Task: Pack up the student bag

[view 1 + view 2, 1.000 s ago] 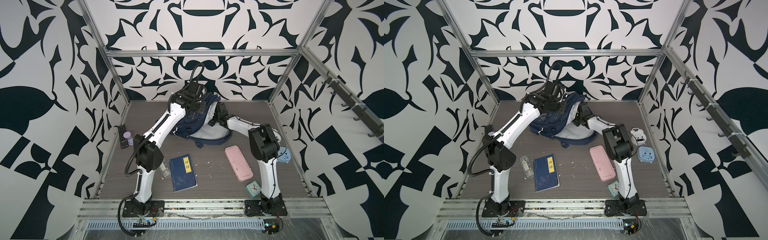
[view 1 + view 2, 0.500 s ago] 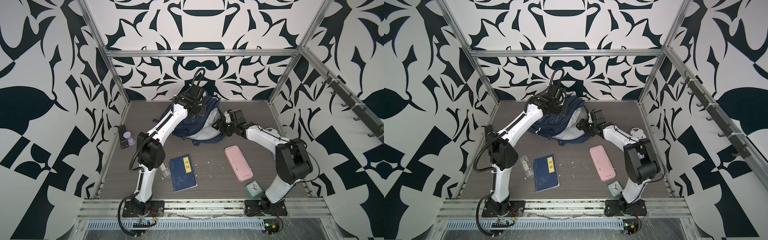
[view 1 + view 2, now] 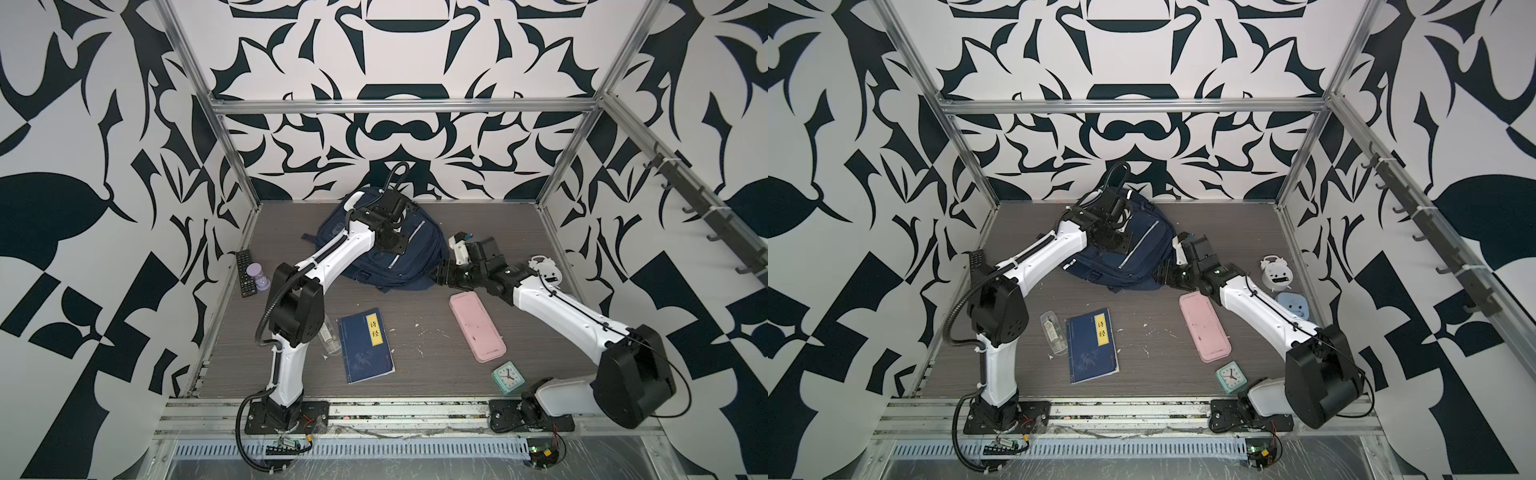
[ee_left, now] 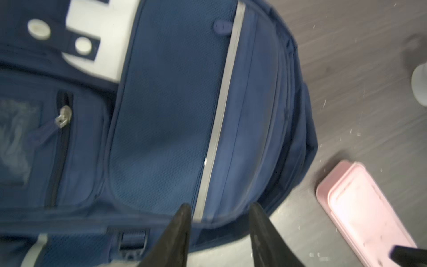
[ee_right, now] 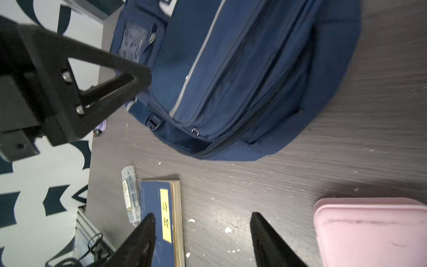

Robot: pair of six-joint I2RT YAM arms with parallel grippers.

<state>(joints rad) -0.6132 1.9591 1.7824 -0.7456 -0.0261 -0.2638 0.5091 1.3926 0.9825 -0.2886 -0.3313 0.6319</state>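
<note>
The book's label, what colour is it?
The label is yellow, clearest in a top view.

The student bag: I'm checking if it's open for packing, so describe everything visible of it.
The student bag is a navy fabric backpack lying front-up on the grey table, toward the back. A grey reflective strip crosses its front panel; a white patch, a pocket with a metal zip pull and a black buckle show. Visible zips look shut. The left gripper hangs over it, jaws apart; contact is unclear.

Both top views look down from the high front; both wrist views, blurred, seemingly near, share the student bag (image 4: 161,115).
</note>
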